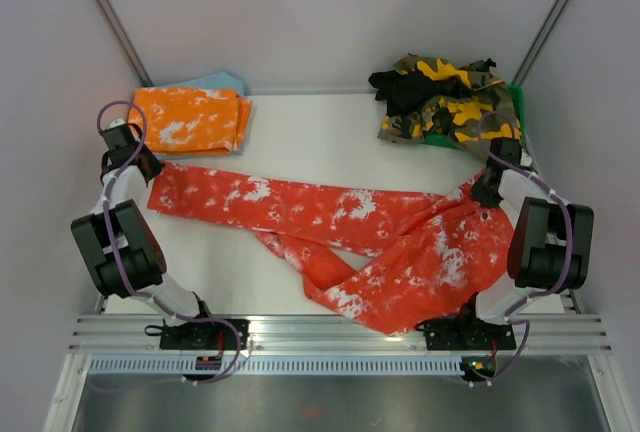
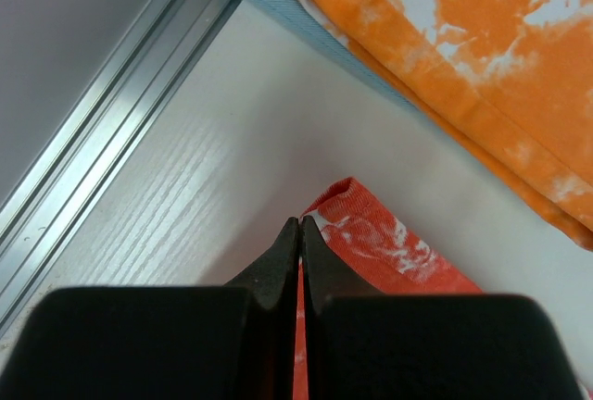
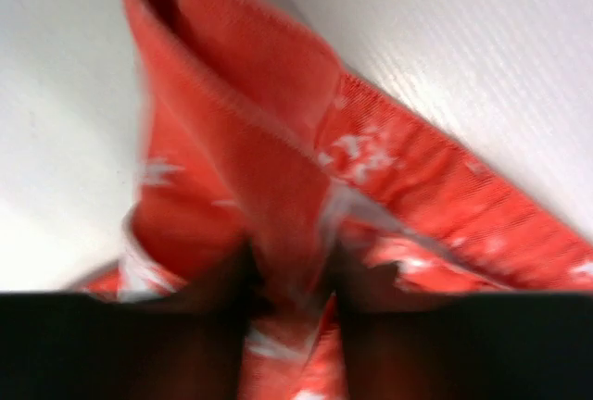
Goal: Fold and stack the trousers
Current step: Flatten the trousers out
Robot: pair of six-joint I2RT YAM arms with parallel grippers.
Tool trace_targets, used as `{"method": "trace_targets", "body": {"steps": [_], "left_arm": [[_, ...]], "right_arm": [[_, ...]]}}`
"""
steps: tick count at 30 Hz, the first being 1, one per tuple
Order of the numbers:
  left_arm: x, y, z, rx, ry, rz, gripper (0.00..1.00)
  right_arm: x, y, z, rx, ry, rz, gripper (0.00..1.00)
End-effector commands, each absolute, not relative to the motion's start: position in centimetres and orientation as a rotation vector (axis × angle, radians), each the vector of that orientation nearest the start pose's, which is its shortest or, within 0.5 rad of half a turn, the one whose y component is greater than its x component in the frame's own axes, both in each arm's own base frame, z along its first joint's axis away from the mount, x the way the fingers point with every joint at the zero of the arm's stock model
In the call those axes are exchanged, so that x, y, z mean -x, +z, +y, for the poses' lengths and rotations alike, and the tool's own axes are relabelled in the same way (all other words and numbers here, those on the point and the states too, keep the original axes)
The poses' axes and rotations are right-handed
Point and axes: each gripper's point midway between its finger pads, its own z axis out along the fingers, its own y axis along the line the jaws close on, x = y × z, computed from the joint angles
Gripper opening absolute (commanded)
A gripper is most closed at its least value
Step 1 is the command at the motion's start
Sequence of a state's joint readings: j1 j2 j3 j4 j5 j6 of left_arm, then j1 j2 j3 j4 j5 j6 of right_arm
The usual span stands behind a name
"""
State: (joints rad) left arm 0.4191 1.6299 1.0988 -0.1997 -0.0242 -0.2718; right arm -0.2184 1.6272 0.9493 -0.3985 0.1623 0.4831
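The red trousers [image 1: 380, 237] with white splotches lie spread across the table, legs reaching left, waist at the right. My left gripper [image 1: 147, 167] is shut on the cuff end of the upper leg [image 2: 371, 233], its jaws pinched together on the red cloth [image 2: 301, 224]. My right gripper [image 1: 488, 190] is closing on the waist edge at the right; in the right wrist view red cloth [image 3: 278, 168] bunches between the fingers [image 3: 289, 280], the picture blurred. The lower leg lies crossed under the upper one near the table's front.
A folded orange-and-white pair [image 1: 190, 120] sits on a light blue cloth at the back left, also seen in the left wrist view [image 2: 482, 57]. A crumpled yellow-green camouflage pair with black cloth [image 1: 445, 97] lies at the back right. A metal frame rail [image 2: 111, 131] runs beside the left gripper.
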Motion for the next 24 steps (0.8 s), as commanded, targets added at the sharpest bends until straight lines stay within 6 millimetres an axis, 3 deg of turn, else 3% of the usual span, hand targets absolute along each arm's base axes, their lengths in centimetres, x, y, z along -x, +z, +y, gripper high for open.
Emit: {"method": "trace_targets", "body": {"steps": [1,2,5,8,9,11,14,17,21,24], "left_arm": [[-42.4,14.9,18.0,0.767,0.079,2.027,0.02],[-42.7,15.2,17.6,0.751,0.053,2.024,0.02],[-42.9,16.9,17.6,0.729,0.055,1.999,0.02],[-43.0,20.4,17.6,0.684,0.061,1.950,0.02],[-43.0,21.4,17.4,0.669,0.055,1.936,0.02],[-43.2,25.3,17.4,0.634,0.058,1.867,0.02],[-43.3,28.9,17.1,0.598,0.045,1.815,0.02],[-43.5,29.5,17.0,0.602,0.025,1.803,0.02],[-43.9,25.9,16.9,0.655,-0.005,1.870,0.02],[-44.1,23.4,17.0,0.683,-0.009,1.901,0.02]], "right_arm": [[-33.8,3.1,-10.9,-0.954,-0.288,2.412,0.15],[-34.1,3.7,-11.6,-0.955,-0.328,2.395,0.01],[-34.4,6.2,-12.6,-0.964,-0.389,2.351,0.00],[-35.2,11.8,-12.8,-0.958,-0.347,2.197,0.00],[-35.6,15.3,-12.9,-0.953,-0.319,2.106,0.00],[-36.3,19.5,-13.2,-0.942,-0.298,2.006,0.00],[-36.6,23.4,-13.7,-0.927,-0.308,1.930,0.00],[-37.0,22.2,-14.1,-0.924,-0.342,1.976,0.00],[-37.6,16.3,-14.3,-0.959,-0.379,2.118,0.00],[-37.5,14.3,-14.2,-0.994,-0.377,2.154,0.00]]}}
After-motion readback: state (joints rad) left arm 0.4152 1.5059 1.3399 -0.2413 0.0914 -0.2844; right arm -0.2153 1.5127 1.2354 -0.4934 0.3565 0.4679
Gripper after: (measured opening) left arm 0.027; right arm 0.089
